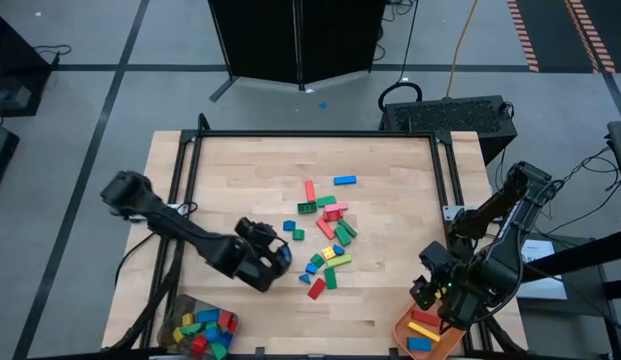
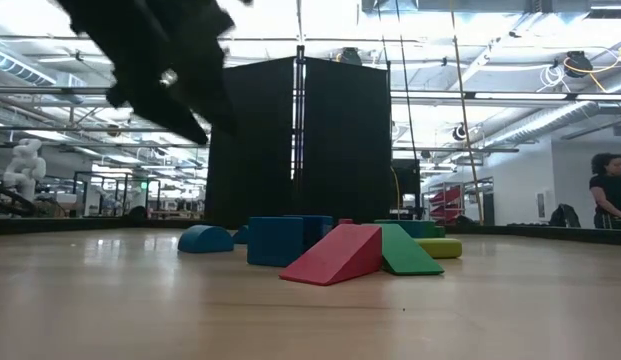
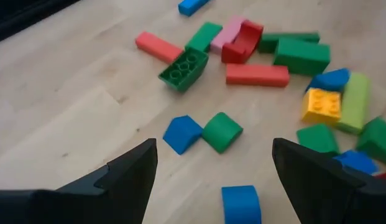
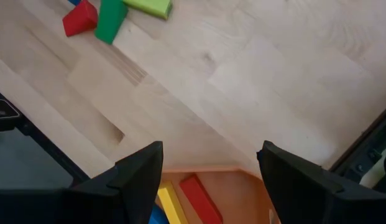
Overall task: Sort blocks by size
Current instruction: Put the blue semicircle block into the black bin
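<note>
Many blocks lie scattered on the pale wood table, mid-surface, pointing every way: one long red brick runs front-to-back, a blue one lies across. More blocks fill the grey container at the front left corner and the orange tray at the front right corner. Room behind: black partition, ceiling lights, a person at far right. No readable writing. Left gripper hangs just left of the pile, fingers spread apart, empty. Right gripper hangs over the tray, fingers apart, empty.
</note>
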`<move>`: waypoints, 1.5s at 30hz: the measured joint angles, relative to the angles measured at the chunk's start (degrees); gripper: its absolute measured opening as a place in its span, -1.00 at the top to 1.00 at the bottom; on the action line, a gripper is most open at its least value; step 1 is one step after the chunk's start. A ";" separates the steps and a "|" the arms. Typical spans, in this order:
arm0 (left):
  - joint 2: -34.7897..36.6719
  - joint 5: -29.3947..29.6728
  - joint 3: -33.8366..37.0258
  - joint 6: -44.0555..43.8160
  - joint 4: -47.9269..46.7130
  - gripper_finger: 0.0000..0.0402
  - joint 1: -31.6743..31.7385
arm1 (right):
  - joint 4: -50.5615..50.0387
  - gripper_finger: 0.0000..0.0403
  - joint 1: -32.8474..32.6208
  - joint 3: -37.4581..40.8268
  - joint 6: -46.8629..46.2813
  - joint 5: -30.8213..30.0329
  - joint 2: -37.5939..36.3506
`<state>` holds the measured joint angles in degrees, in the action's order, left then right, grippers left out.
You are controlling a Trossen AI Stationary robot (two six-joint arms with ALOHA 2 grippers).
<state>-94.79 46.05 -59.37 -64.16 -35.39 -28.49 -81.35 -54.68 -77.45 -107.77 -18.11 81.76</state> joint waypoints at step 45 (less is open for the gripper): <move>8.54 -14.22 14.16 16.24 28.54 0.39 -1.16 | 0.03 -0.27 0.00 0.00 0.20 -0.02 0.00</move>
<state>-86.25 31.83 -45.21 -47.92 -6.85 -29.65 -81.32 -54.68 -77.45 -107.56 -18.13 81.76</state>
